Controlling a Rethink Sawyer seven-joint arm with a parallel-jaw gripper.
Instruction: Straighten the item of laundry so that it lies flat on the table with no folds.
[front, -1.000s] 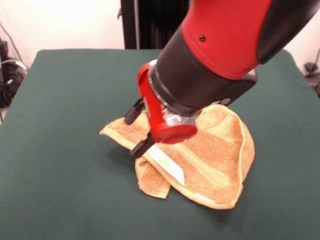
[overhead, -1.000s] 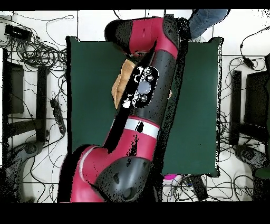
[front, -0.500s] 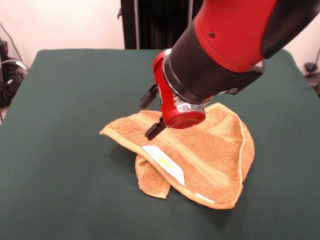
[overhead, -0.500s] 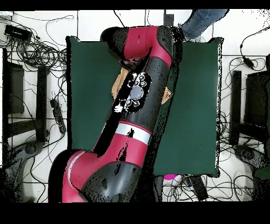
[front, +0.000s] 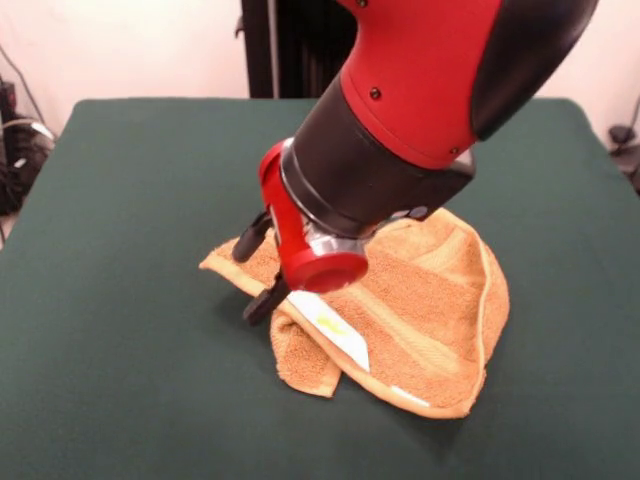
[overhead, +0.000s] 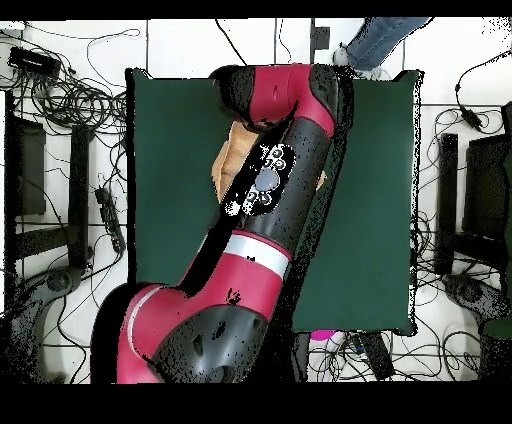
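Claw (front: 256, 267) spread wide, two black fingers (front: 250, 236) apart over the towel's left corner, holding nothing — orange-tan towel (front: 420, 310) rumpled and folded beneath and to its right, white label (front: 335, 333) just below, green table (front: 120, 300) all around.

Bare green tabletop (front: 120, 330) lies open all around the crumpled towel (front: 440, 320), widest on the front view's left and along the far edge. The arm (front: 400, 120) hangs over the towel's middle and far part, covering it from above; the gripper (front: 254, 270), jaws apart, blocks the towel's left corner
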